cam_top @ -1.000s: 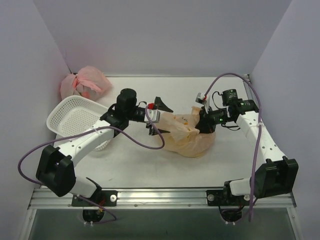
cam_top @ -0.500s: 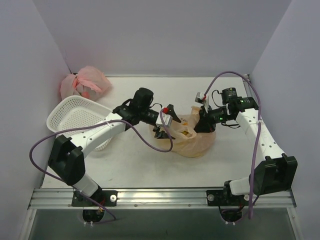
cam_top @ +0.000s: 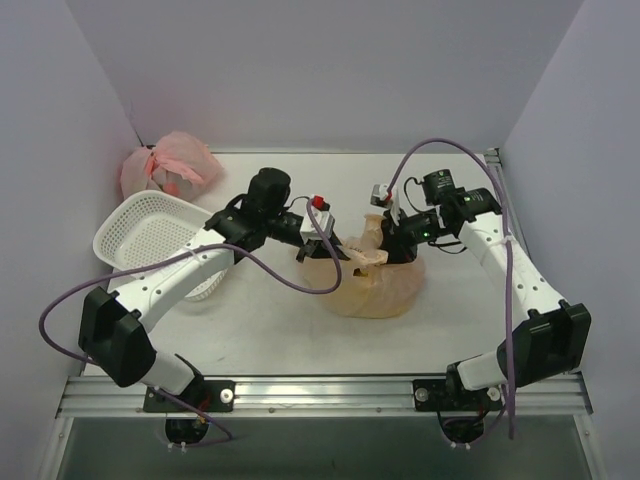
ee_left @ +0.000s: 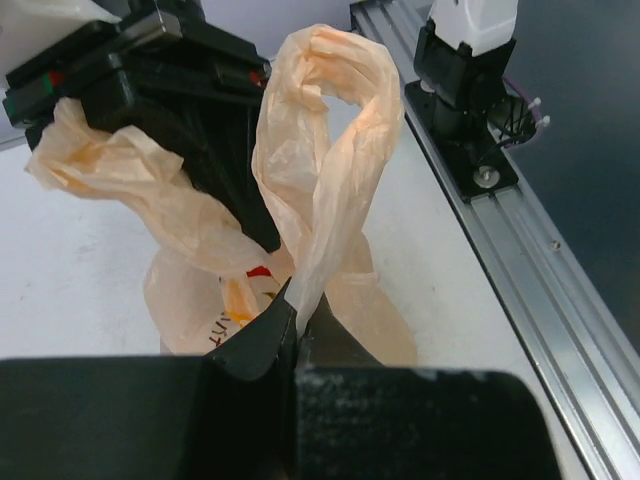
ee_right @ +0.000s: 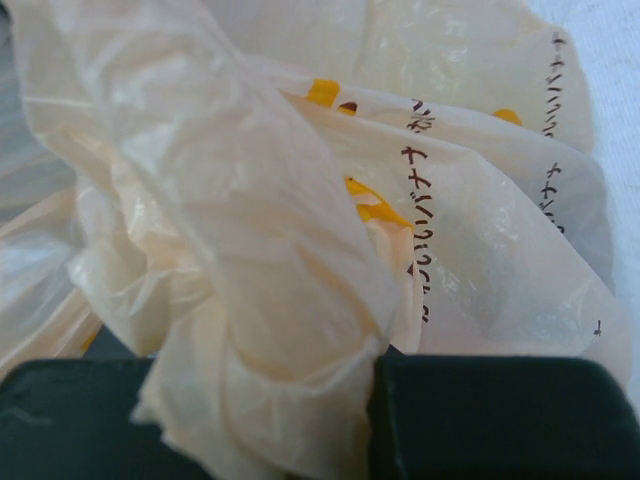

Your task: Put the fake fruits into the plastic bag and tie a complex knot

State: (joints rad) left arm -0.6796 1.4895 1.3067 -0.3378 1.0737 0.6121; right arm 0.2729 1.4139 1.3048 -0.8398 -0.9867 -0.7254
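Two crinkly plastic bag handles pinched: left gripper grips twisted loop, right gripper other (thin translucent film)

Overhead camera looks down; both wrist cameras closely face the plastic bag.

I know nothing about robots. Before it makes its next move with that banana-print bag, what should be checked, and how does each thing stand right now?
1. Is the left gripper shut on a bag handle? Ok: it pinches the twisted handle loop.
2. Is the right gripper shut on the other handle? Ok: film bunches between its fingers.
3. Is the plastic bag resting on the table? Ok.
4. Is a knot formed? Not ok: no knot shows between the handles.
5. Are the fake fruits inside the bag? Cannot tell: the film hides what it holds.
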